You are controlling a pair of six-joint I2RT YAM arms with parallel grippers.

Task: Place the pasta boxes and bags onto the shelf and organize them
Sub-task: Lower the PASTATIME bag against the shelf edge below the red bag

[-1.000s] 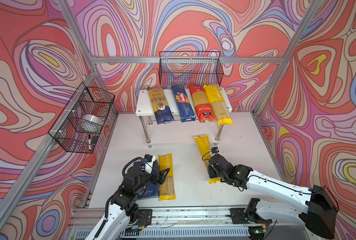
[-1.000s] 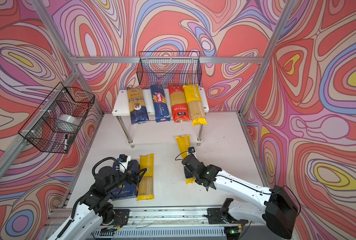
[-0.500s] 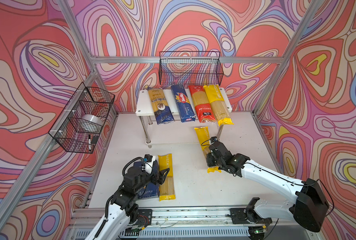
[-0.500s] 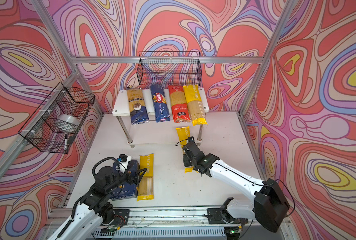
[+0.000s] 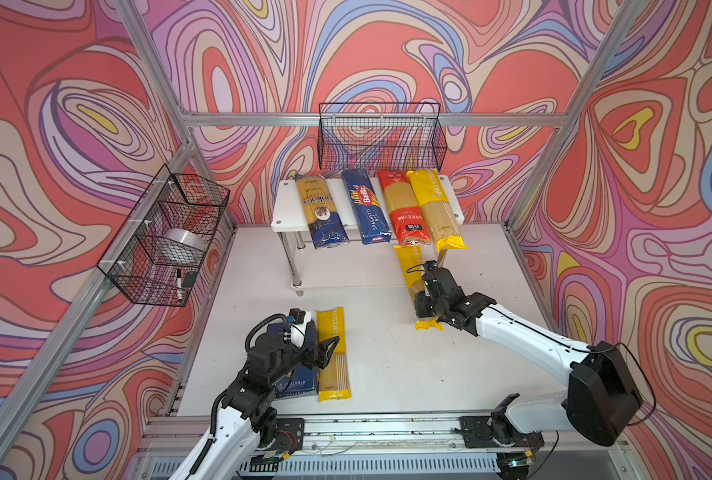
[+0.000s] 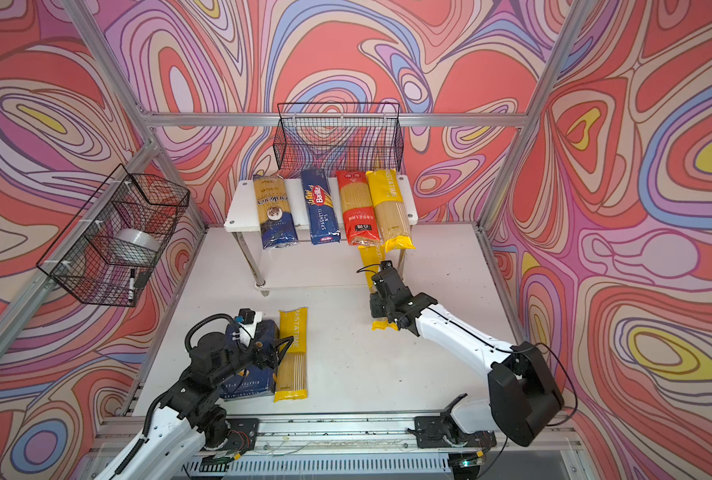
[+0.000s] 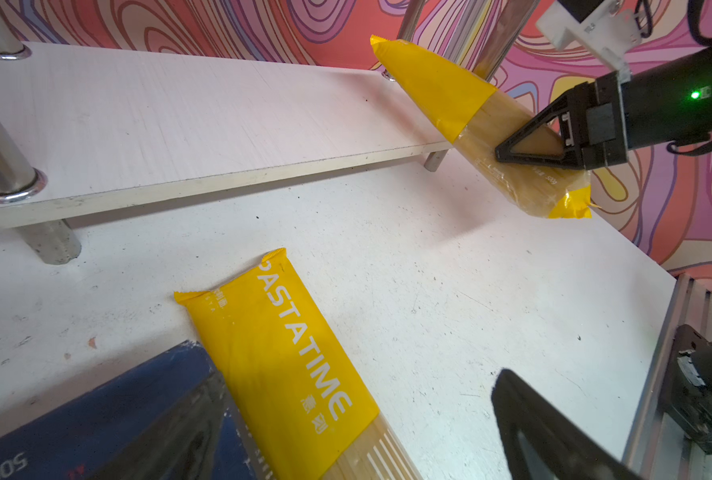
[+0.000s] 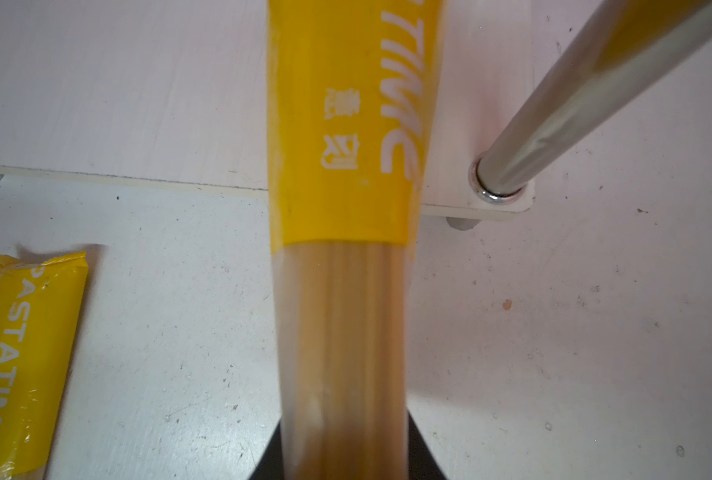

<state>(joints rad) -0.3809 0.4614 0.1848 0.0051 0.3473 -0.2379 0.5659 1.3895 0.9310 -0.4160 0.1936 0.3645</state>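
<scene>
The right pincer (image 7: 512, 151) is clenched on the clear window of a yellow PASTATIME bag (image 8: 341, 166), beside the shelf's front right chrome leg (image 8: 553, 120). The left wrist view shows us what both top views hide: the bag is tilted, its near end raised clear of the counter (image 5: 387, 374) with a shadow beneath, its printed end over the shelf's lower board (image 7: 179, 124). Whether that end touches the board we cannot tell.

The left pincer (image 5: 329, 352) is released, fingers spread wide over a second PASTATIME bag (image 5: 334, 384) lying flat on the counter. Just beside that bag lies the wide blue rigatoni box (image 6: 248, 380).

Only the top views show the shelf's upper board (image 5: 287, 210), carrying four packs side by side: a dark blue bag with gold top (image 5: 321, 212), the Spaghetti n.5 box (image 5: 366, 212), a red bag (image 5: 402, 212) and a third yellow bag (image 5: 435, 208).

The counter is white and scuffed. Walls of swirling pink, red and purple enclose it. Two black wire baskets hang there, one (image 5: 381, 137) behind the shelf, one (image 5: 167, 237) on the left wall holding a roll of tape (image 5: 184, 241).
</scene>
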